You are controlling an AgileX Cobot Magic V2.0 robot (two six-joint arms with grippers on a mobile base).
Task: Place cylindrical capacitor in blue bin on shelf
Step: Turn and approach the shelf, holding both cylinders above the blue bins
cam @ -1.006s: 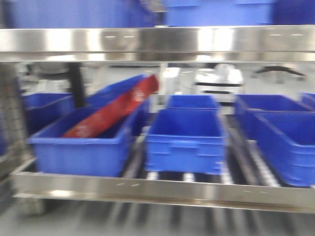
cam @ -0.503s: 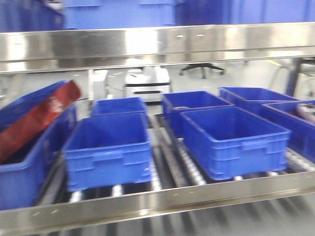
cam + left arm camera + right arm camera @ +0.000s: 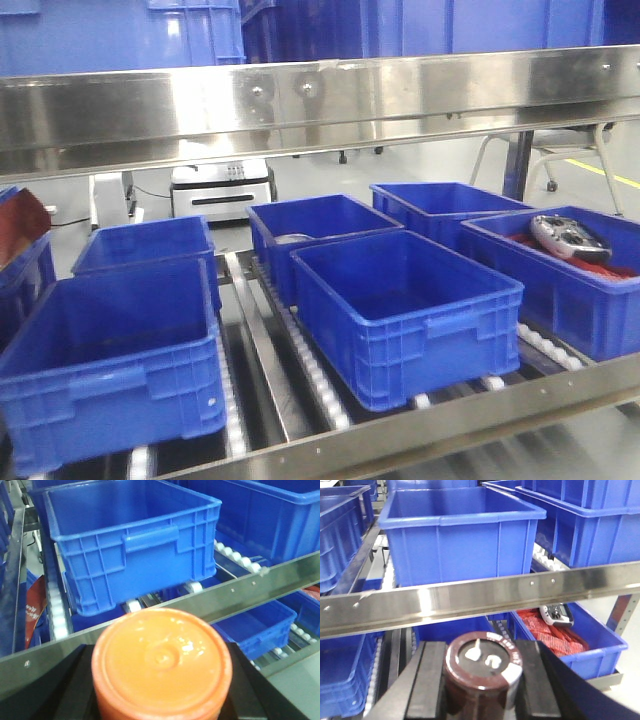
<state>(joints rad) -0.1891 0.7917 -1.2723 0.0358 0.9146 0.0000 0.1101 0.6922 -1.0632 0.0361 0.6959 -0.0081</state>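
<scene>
R gripper clamps dark capacitor; L gripper holds orange-topped cylinder, maybe another cap; blue bin at 12 o'clock past shelf rail; low approach could clip rail, dislodging capacitor.

Two plain black hands.
Left hand smooth, angular, matte; right hand with flat rectangular fingers, faintly glossy.

The left gripper is closed around an orange cylinder and the right gripper is closed around a dark brown cylindrical capacitor, each squeezed between two black fingers.
</scene>
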